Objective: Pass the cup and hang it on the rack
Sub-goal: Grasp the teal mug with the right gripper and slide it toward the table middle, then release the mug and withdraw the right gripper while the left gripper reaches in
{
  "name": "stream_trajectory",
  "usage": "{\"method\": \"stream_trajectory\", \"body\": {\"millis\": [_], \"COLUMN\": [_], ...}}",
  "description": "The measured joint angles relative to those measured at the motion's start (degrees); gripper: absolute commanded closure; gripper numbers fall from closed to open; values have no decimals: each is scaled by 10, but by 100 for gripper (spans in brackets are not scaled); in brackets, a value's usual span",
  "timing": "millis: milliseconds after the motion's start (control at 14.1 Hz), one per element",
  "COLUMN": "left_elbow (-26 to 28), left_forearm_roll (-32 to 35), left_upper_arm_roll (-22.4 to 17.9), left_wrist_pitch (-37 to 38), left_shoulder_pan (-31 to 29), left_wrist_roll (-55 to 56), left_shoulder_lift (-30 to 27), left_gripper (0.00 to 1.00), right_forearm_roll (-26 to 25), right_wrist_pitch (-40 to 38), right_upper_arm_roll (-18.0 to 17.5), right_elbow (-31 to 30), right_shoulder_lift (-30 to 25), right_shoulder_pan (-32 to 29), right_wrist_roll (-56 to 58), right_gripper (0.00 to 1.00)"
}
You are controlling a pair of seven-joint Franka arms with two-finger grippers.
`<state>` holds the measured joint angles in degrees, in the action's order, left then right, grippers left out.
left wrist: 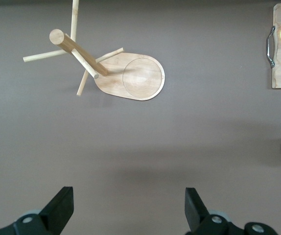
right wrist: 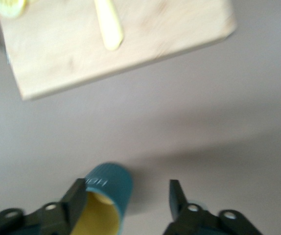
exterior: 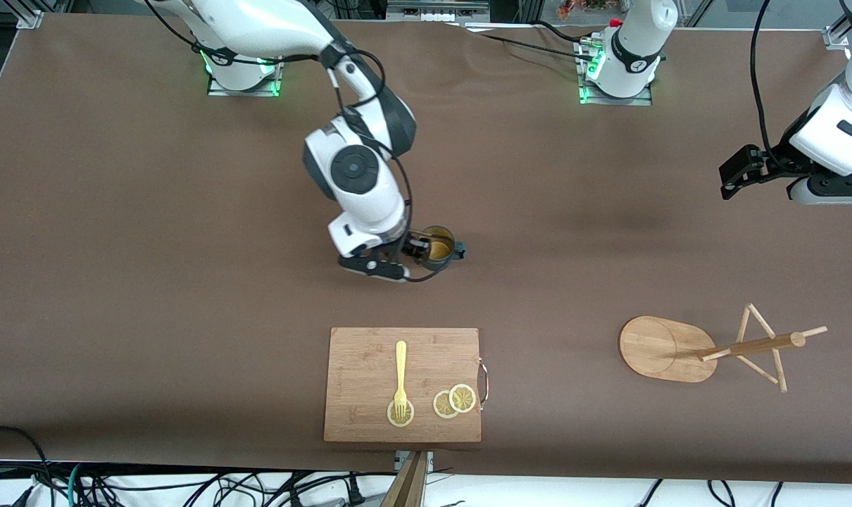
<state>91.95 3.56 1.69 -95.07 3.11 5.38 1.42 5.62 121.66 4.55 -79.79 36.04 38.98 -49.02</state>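
The dark teal ribbed cup [exterior: 439, 248] stands upright mid-table, its tan inside showing and its small handle pointing toward the left arm's end. My right gripper [exterior: 417, 252] is above its rim and open. In the right wrist view one finger [right wrist: 77, 198] overlaps the cup [right wrist: 112, 182] from above, and the second finger stands well clear of the outer wall. The bamboo rack [exterior: 662, 348] stands nearer the front camera, toward the left arm's end. My left gripper [exterior: 739, 172] hangs open and empty over the table at that end, with the rack [left wrist: 130, 78] in its wrist view.
A rectangular bamboo cutting board [exterior: 403, 384] lies near the table's front edge, nearer the camera than the cup. It carries a yellow fork [exterior: 400, 377] and lemon slices [exterior: 454, 401]. Bare brown table lies between cup and rack.
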Motion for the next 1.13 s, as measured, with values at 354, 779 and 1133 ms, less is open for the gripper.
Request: {"method": "stream_trajectory", "body": {"millis": [354,779,1133], "left_elbow": [44,215,398], "left_forearm_roll": [0,0,0], "left_upper_arm_roll": [0,0,4], "left_wrist_pitch": [5,-187,-407], "left_shoulder_pan": [0,0,0], "left_wrist_roll": [0,0,-6], "left_shoulder_lift": [29,16,-30], "left_gripper": [0,0,0], "right_forearm_roll": [-1,1,5], "right_wrist_pitch": [-226,-284,-348], "right_upper_arm_roll": [140,340,340], "right_elbow": [-1,-36,-41], "right_shoulder_lift": [-84,-136,-195], "right_shoulder_pan": [-8,-19,-77], "right_wrist_roll": [213,570,653], "right_gripper": [0,0,0]}}
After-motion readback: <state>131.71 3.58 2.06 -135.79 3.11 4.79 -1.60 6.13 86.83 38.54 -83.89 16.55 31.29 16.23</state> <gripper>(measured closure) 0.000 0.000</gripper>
